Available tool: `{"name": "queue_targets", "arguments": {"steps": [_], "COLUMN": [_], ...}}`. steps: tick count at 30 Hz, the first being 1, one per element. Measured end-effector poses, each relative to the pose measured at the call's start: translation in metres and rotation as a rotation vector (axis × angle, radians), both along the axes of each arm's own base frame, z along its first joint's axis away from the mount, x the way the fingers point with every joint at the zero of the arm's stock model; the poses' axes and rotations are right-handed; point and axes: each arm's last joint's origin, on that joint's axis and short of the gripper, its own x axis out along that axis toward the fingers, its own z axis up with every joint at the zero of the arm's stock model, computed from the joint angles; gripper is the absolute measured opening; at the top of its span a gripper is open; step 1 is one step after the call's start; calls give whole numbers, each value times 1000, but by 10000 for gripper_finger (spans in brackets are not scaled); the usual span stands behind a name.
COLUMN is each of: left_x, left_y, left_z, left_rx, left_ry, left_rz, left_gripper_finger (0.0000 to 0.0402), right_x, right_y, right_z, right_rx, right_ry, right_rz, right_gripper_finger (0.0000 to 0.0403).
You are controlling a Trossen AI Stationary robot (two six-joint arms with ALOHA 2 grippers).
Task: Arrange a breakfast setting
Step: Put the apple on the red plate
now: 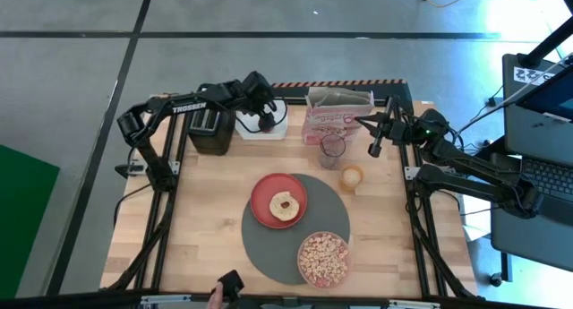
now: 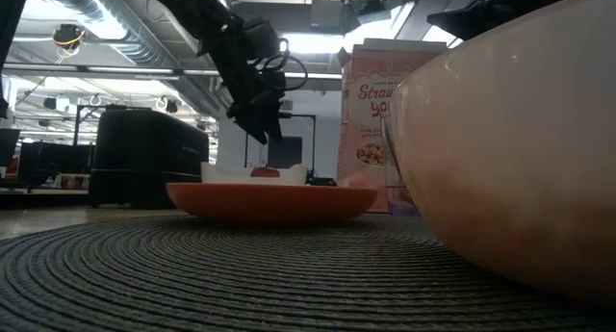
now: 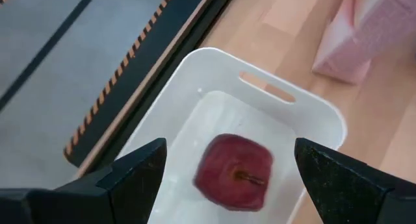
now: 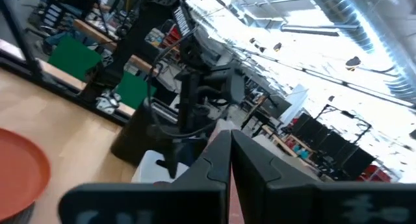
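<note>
The round dark-grey mat [image 1: 269, 246] holds the red plate [image 1: 267, 194] with the round toast [image 1: 285, 205] on it, and the pink bowl [image 1: 323, 258] full of cereal. The pink cereal box [image 1: 338, 115] stands at the far edge. The dark-red fruit piece [image 3: 234, 178] lies in the white tub [image 3: 312, 113]. My left gripper [image 3: 229, 151] is open above the tub, one finger on each side of the fruit and clear of it; it also shows in the low view [image 2: 265, 125]. My right gripper [image 4: 229, 149] [image 1: 376, 137] is shut and empty, right of the cereal box. The gold spoon does not show.
The black toaster [image 1: 210, 130] stands just left of the tub. A pink see-through cup [image 1: 332, 150] and a small round orange-topped thing [image 1: 351, 176] stand between the cereal box and the mat. A person's hand with a dark object [image 1: 228, 287] is at the near edge.
</note>
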Motion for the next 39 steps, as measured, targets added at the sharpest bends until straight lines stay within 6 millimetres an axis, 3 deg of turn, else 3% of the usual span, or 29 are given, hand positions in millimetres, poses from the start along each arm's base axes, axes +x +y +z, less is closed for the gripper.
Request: {"name": "queue_targets", "arguments": {"steps": [4,13,23,39], "left_x": [-4,2,2,8], "left_y": [5,11,11,12], "left_z": [-2,-29,-30,-49], "left_rx": [22,-8,-42,-45], "left_ry": [40,138,116,188], "left_rz": [-34,-72,-109,-135], "left_gripper_finger": [334,334,334,334], "right_x": [-1,-1,-1,-1], "right_y": [0,0,0,0], "right_z": [3,3,2,3], "right_rx": [-18,-21,-15,-20], "right_ry": [-27,-31,-23,-30], "right_rz": [-11,-11,-11,-15], "right_gripper_finger": [14,14,14,14]}}
